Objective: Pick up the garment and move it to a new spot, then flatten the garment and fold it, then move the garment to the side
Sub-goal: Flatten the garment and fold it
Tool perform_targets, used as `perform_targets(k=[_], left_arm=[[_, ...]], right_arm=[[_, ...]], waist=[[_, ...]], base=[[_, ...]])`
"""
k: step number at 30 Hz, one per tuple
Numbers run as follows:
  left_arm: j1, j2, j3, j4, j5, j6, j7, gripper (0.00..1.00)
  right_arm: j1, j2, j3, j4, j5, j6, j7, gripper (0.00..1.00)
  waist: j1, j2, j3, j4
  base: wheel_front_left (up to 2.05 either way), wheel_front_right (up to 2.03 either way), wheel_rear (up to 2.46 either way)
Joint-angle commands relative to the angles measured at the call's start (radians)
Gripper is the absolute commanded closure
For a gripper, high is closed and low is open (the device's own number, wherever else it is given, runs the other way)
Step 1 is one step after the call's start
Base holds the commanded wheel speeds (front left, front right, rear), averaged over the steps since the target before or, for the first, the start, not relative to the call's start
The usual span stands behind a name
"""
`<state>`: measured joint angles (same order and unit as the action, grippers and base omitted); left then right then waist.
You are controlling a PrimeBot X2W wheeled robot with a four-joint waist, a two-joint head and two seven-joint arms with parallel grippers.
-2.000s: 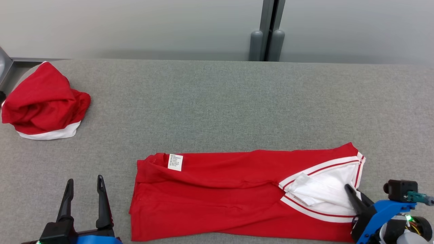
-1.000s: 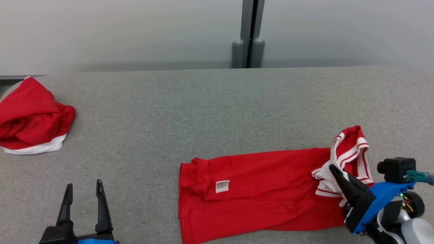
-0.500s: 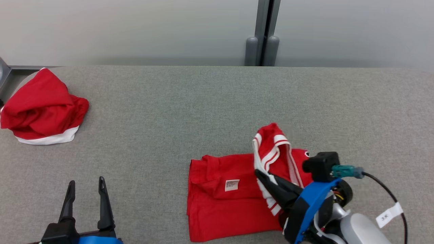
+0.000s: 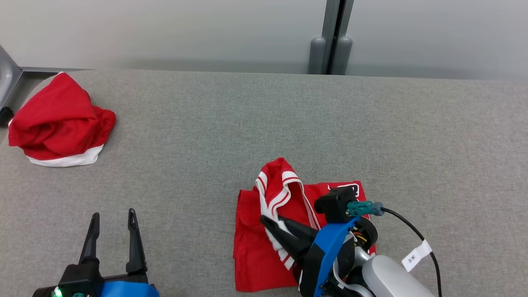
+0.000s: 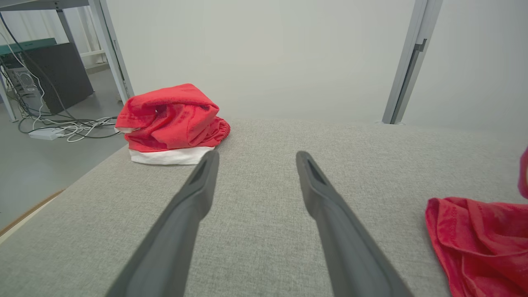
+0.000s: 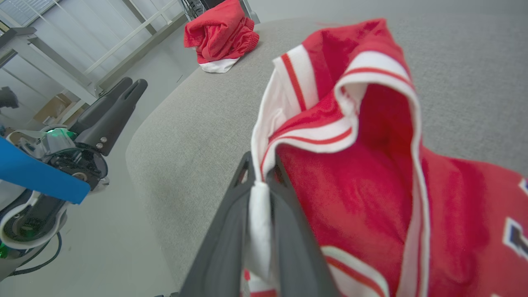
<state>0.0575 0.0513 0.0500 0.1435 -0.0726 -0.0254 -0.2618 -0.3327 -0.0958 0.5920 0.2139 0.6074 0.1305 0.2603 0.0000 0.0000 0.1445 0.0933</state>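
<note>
The right tool is clamped on the white, red-striped edge of the garment. Its two dark fingers are drawn almost together, with a fold of white cloth squeezed between them. From that grip the striped edge rises in a loose, hood-like loop above the rest of the garment, which lies doubled over as a red patch on the grey counter. The patch sits near the front edge, a little right of the middle. A bit of white-edged lettering shows on the red cloth just past the arm's wrist. Well off to the left, the left tool has its fingers spread wide apart, gripping nothing and pointing toward the far side over bare counter. At the far left corner, well apart from everything else, a crumpled red bundle with a white band lies by the edge.
</note>
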Motion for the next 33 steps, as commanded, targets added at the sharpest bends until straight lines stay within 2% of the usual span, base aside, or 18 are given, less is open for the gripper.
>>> perform_targets(k=[1,5,9,15,20,25,33], left_arm=[[-0.011,-0.001,-0.002,0.002,-0.005,0.004,-0.004,0.0],[-0.004,-0.001,0.003,0.007,-0.004,0.003,-0.004,0.0],[0.005,-0.001,0.007,0.01,0.003,-0.004,-0.004,0.0],[0.022,-0.001,0.016,0.015,0.012,-0.008,-0.004,0.0],[0.03,-0.001,0.022,0.014,0.019,-0.012,-0.004,0.0],[0.024,-0.001,0.025,0.02,0.025,-0.015,-0.004,0.0],[0.006,-0.001,0.025,0.036,0.034,-0.023,-0.005,0.0]], right_arm=[[-0.022,0.007,0.005,0.018,0.007,0.001,-0.017,0.0],[-0.035,-0.004,-0.016,0.037,0.004,0.001,-0.092,0.0],[-0.022,-0.048,-0.086,0.024,-0.035,0.001,-0.211,0.0],[0.034,-0.104,-0.208,0.034,-0.096,0.001,-0.345,0.0],[0.13,-0.118,-0.355,0.058,-0.137,0.001,-0.477,0.0],[0.194,-0.098,-0.434,0.078,-0.205,0.001,-0.522,0.0],[0.292,-0.014,-0.531,0.039,-0.323,0.001,-0.526,0.0]], waist=[[0.0,0.0,0.0,0.0],[0.0,0.0,-0.008,-0.01],[0.0,0.0,-0.026,-0.024],[0.0,0.0,-0.047,-0.045],[0.0,0.0,-0.053,-0.07],[0.0,0.0,-0.051,-0.087],[0.0,0.0,-0.066,-0.091]], base=[[0.0,0.0,0.0],[0.0,0.0,0.0],[0.0,0.0,0.0],[0.0,0.0,0.0],[0.0,0.0,0.0],[0.0,0.0,0.0],[0.0,0.0,0.0]])
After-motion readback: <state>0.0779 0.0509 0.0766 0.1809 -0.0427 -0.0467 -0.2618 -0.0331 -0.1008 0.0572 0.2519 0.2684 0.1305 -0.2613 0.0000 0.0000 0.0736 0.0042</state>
